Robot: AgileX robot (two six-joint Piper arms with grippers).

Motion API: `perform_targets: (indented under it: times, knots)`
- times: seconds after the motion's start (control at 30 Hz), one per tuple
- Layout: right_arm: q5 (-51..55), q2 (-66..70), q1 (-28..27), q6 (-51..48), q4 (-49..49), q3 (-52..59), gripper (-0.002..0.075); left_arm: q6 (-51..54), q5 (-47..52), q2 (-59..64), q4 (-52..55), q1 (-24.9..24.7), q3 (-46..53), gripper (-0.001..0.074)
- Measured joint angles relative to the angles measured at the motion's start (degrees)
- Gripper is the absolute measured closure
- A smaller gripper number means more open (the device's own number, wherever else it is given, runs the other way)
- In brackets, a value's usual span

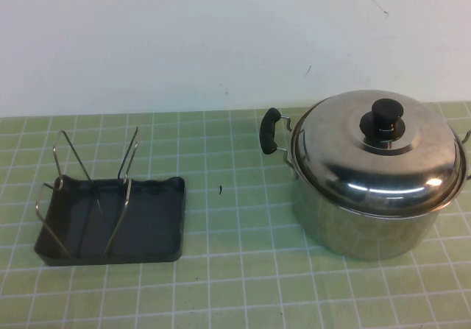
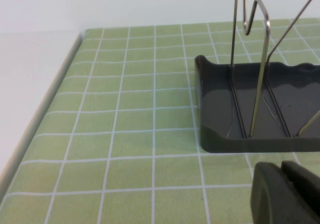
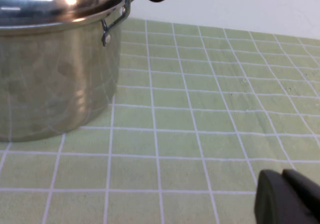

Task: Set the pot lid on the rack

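Pot lid [image 1: 379, 152], stiff slick steel seated on pot [image 1: 360, 222], best gripped by black knob [image 1: 387, 117]; left gripper [image 2: 286, 191] near rack [image 2: 260, 108], right gripper [image 3: 287, 196] beside pot, both shut on nothing.

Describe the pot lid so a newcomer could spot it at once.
On the green checked tablecloth, the steel pot stands at the right, the wire rack at the left. The pot lid caps the pot: a shiny dome with a black knob.
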Motion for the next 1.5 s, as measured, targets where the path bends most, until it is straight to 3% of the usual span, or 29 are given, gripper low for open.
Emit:
perform_targets:
  times: [1.27, 1.5]
  knots:
    - [-0.5, 0.0, 0.0, 0.0, 0.0, 0.0, 0.0727, 0.0, 0.0, 0.0, 0.0, 0.0, 0.0, 0.0738]
    - [-0.8, 0.0, 0.0, 6.0, 0.0, -12.8, 0.0727, 0.0, 0.0, 0.0, 0.0, 0.0, 0.0, 0.0738]
